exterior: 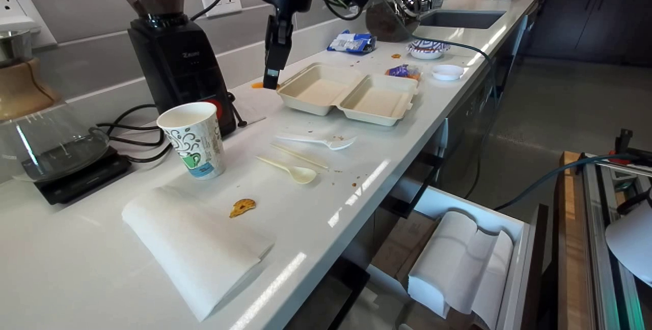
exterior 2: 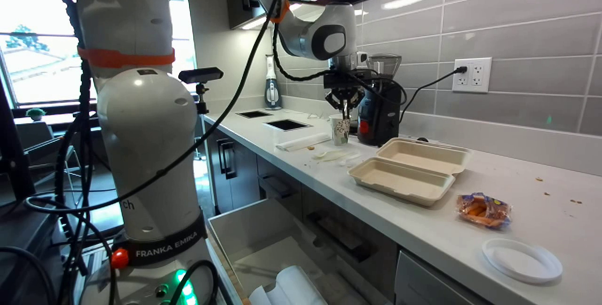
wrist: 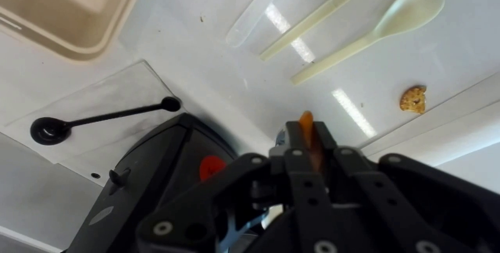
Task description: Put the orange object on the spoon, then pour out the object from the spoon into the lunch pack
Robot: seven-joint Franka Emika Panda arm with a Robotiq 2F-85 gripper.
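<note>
Orange object [wrist: 306, 122] pinched by gripper [wrist: 308, 131], jaws only its width apart, above kitchen counter [wrist: 215, 54]. Wrist cam, rel. to gripper: cream spoon [wrist: 384, 29] lies approx. 1 o'clock, cream knife [wrist: 324, 10] approx. 12 o'clock, lunch pack [wrist: 78, 22] approx. 10 o'clock, w/ its two halves unfolded in both exterior views.

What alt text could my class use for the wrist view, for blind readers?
The gripper holds an orange lump above the counter. A knife and spoon lie upper right; part of the lunch pack shows top left, a black scoop left, a grinder lower left.
</note>
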